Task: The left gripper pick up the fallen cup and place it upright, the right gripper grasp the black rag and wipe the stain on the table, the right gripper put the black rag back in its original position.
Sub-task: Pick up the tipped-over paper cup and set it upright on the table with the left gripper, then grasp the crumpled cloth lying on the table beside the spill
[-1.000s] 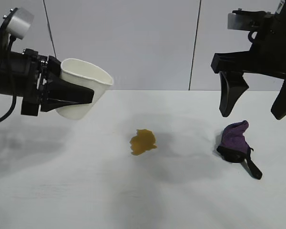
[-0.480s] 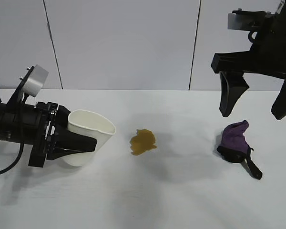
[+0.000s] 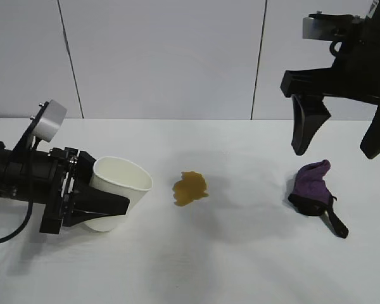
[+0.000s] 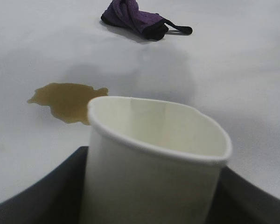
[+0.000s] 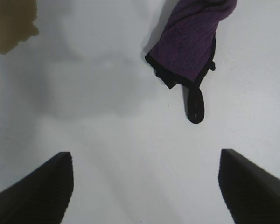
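Exterior view, lower left: the left gripper (image 3: pixel 98 204) clamps the cup (image 3: pixel 116 193) by its sides, base at or just above the table (image 3: pixel 240 266); contact cannot be told. The cup's long axis tilts, mouth pointing up and toward frame right. Righting is nearly complete; release remains. Upper right: the right gripper (image 3: pixel 339 136) hangs spread wide above the black rag (image 3: pixel 313 188). The stain (image 3: pixel 190 188), centre, is unwiped.

Bright, even overhead light — soft diffuse shadows on the table (image 3: pixel 240 266).

left tool (image 3: pixel 104 204) gripping cup (image 3: pixel 117 193), stain (image 3: pixel 190 188) beside
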Robot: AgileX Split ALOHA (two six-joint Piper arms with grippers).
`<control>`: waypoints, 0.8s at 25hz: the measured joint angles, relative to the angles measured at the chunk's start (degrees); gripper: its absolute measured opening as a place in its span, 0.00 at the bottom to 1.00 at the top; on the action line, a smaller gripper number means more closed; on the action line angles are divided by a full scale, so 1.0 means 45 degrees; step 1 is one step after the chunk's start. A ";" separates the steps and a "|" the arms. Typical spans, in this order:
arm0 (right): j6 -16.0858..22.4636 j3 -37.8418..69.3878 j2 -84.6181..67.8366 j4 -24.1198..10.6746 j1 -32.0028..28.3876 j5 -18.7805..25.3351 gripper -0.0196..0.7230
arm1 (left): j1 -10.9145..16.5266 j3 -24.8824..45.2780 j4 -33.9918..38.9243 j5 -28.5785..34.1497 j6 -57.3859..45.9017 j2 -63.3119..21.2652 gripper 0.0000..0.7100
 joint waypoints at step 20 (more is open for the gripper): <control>0.0000 0.0000 0.0000 0.0045 0.0000 -0.0001 0.82 | -0.0223 -0.0591 0.2993 -0.6321 -1.6651 -0.5990 0.98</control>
